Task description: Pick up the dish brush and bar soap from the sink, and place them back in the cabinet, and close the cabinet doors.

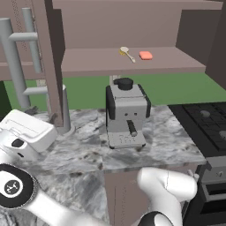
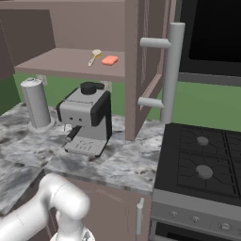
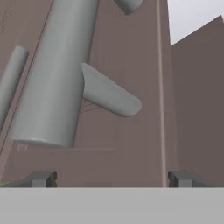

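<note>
Dish brush (image 1: 127,54) and bar soap (image 1: 145,55) found lying side by side, apart, on the shelf (image 1: 88,66) of the cabinet (image 1: 132,17), directly above the grey coffee machine (image 1: 126,115) on the marbled counter (image 1: 167,141); placing part judged complete, closing of the cabinet doors outstanding. Left door (image 1: 46,62) noted swung out edge-on toward the base, silver bar handle (image 1: 13,62) on its outer face; right door (image 2: 136,70) likewise standing open, handle (image 2: 170,70) projecting on two stubs. Pincer (image 3: 111,178) recorded wide open and empty, tips spread at the bottom of the hand view, facing a door panel (image 3: 131,144) at close range with a bar handle (image 3: 52,83) and one standoff (image 3: 109,94) just ahead; which of the two doors, not determinable. Doors assessed as rigid, hinged, moderately heavy, free to swing and unlikely to be damaged by a push. Handle assessed as smooth, round metal, prone to slip under a light pinch. Recommended hold: across the bar near a standoff, or a flat push on the panel well away from the hinge side. Stove (image 2: 202,164) and paper towel roll (image 2: 35,101) noted clear of the swing path
</note>
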Robot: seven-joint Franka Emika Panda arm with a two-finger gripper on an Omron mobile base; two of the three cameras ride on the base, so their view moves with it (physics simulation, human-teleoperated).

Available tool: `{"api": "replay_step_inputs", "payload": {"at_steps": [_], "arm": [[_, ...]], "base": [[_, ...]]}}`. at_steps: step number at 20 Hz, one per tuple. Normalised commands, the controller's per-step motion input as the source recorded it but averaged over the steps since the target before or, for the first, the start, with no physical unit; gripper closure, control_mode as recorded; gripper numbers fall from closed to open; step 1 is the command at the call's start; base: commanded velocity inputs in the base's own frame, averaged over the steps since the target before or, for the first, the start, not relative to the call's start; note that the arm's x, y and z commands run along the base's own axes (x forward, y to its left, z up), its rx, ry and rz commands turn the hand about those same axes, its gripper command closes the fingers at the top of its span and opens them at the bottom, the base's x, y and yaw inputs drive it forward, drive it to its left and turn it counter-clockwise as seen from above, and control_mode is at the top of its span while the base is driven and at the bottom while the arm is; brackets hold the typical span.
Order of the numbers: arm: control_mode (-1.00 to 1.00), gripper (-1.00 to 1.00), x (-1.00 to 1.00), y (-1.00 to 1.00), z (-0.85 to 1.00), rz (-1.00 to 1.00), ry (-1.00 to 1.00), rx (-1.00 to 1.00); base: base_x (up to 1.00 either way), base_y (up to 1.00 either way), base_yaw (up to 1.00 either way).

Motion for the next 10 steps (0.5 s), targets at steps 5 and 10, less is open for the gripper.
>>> {"api": "replay_step_inputs", "payload": {"at_steps": [5, 10], "arm": [[-1.0, -1.0, 0.48, -0.39, -0.01, -0.17, -0.03, 0.0], [-1.0, -1.0, 0.45, -0.53, -0.01, -0.11, -0.02, 0.0]], "base": [[0.0, 0.0, 0.0], [0.0, 0.0, 0.0]]}}
